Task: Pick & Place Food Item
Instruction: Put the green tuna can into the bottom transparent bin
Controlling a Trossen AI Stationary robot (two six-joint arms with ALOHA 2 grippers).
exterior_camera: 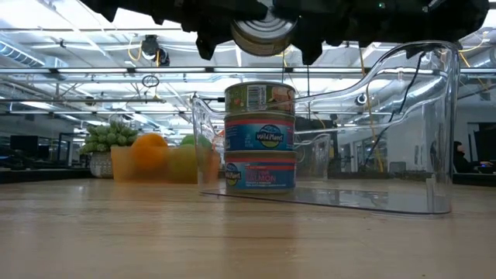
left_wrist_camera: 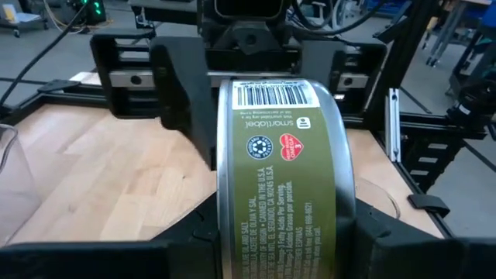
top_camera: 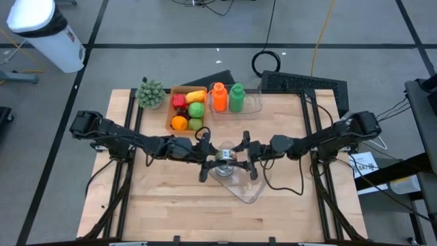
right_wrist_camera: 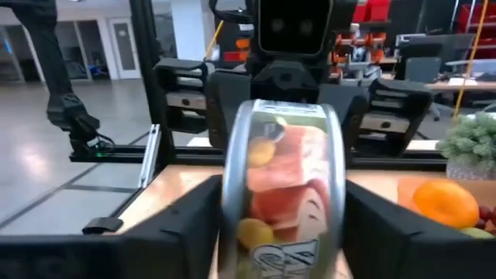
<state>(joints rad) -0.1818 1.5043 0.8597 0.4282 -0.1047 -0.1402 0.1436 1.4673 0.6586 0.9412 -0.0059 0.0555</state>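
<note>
Above the table's middle, the left gripper (top_camera: pixel 205 158) is clamping a can (top_camera: pixel 224 156) in the air while the right gripper (top_camera: pixel 250 158), at the can's three o'clock, is flanking it with fingers apart, over three stacked cans (exterior_camera: pixel 260 136) in a clear bin (exterior_camera: pixel 434 124).

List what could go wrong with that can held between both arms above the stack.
1. Both grippers, left and right, meet at the can; a mistimed handover could drop it.
2. It hangs over the three stacked cans in the clear bin; a fall might topple them.
3. An off-centre placement could tip the stack.
</note>
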